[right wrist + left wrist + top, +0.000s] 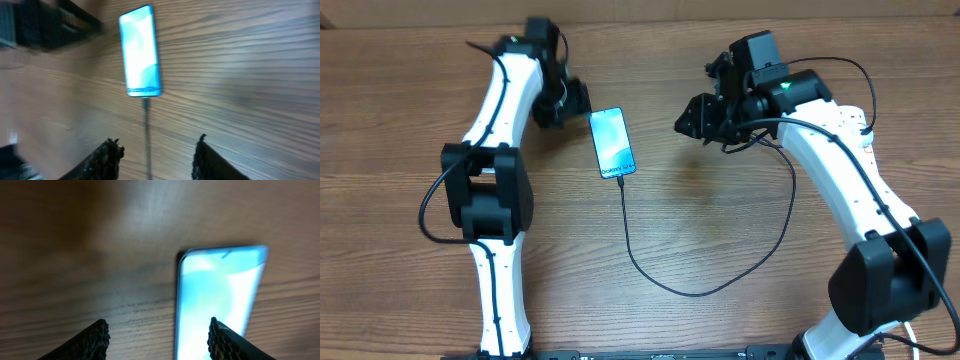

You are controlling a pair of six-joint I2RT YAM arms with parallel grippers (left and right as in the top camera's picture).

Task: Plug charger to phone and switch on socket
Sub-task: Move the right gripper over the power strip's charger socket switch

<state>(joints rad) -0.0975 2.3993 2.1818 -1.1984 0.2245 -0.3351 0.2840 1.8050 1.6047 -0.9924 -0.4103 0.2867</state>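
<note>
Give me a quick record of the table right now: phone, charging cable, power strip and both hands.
phone: flat on the table, screen lit
cable: tip at the phone's bottom edge, looks plugged in; the rest loops right toward the right arm
power strip: at the right, partly hidden behind the right arm
left hand: open, holding nothing, close beside the phone
right hand: open, holding nothing, apart from the phone

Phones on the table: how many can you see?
1. The phone lies screen up between the left gripper and the right gripper, the charger at its near end. No other shows, though one may be hidden.
</note>
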